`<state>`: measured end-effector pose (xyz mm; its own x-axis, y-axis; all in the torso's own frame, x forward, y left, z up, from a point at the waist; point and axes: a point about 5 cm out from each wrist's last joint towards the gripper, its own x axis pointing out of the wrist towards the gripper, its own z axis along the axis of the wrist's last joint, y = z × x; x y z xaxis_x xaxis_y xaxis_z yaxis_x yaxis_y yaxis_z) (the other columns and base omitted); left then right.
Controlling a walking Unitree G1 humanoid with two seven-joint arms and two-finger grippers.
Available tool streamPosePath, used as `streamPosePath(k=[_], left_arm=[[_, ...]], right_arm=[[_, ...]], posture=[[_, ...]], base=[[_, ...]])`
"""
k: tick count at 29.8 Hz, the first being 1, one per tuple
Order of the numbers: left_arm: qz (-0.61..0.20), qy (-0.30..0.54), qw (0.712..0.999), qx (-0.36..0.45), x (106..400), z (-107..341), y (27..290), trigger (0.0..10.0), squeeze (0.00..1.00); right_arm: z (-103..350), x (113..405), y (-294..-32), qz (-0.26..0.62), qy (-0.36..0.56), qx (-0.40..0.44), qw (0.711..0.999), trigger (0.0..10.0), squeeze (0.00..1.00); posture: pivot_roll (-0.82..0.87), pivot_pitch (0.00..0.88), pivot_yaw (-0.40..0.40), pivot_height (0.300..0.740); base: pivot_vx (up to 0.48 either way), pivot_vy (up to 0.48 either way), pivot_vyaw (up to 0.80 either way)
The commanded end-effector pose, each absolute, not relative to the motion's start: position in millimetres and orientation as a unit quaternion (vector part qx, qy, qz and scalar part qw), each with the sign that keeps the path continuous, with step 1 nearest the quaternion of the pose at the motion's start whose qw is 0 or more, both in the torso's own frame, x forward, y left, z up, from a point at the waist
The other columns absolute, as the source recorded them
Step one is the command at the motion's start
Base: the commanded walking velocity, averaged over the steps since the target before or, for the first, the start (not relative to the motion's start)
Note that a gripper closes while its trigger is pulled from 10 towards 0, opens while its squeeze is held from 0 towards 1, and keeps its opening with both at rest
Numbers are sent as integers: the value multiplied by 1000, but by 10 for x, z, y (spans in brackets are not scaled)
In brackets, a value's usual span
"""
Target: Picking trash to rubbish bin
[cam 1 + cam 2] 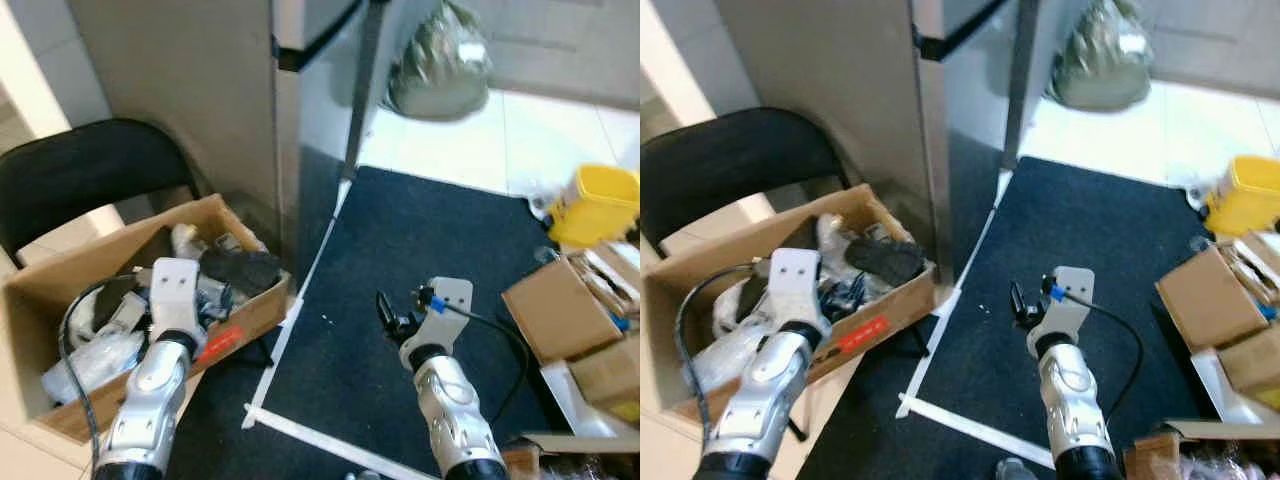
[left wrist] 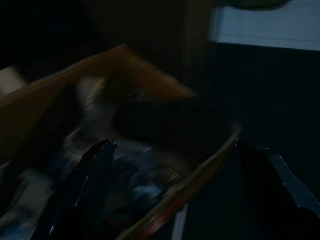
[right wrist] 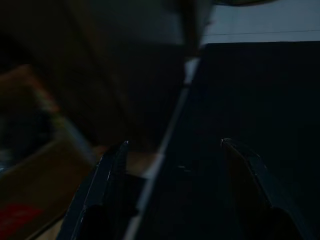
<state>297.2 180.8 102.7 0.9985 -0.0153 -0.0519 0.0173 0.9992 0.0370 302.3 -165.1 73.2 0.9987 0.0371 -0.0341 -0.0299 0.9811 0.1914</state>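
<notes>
An open cardboard box (image 1: 262,302) stands on a black chair at the left, full of mixed rubbish: clear plastic wrap (image 1: 95,360), white pieces and a black item (image 1: 240,268). My left gripper (image 2: 175,145) hovers over the box, open, with nothing between its fingers; the left wrist view is dark and blurred. My right gripper (image 1: 392,318) hangs open over the dark blue mat (image 1: 420,250), right of the box, holding nothing. The right wrist view looks along the mat's white tape edge (image 3: 165,145).
The back of the black chair (image 1: 80,170) stands behind the box and a grey cabinet (image 1: 200,90) beside it. A green-grey bag (image 1: 440,65) lies on the white floor beyond the mat. A yellow bucket (image 1: 598,205) and more cardboard boxes (image 1: 555,310) crowd the right side.
</notes>
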Motion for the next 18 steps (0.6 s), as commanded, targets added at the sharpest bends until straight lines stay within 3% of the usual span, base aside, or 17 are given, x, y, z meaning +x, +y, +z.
streamPosePath(k=[1,18], left_arm=[[-13,47,999,23,2930,928,1801,10000,0],[-23,59,998,20,2919,884,1773,10000,0]], right_arm=[[693,2981,-1690,3,22,93,995,10000,0],[565,2880,-1777,-43,43,79,995,10000,0]], posture=[[38,138,40,740],[53,154,58,740]], base=[[0,0,-800],[0,0,-800]])
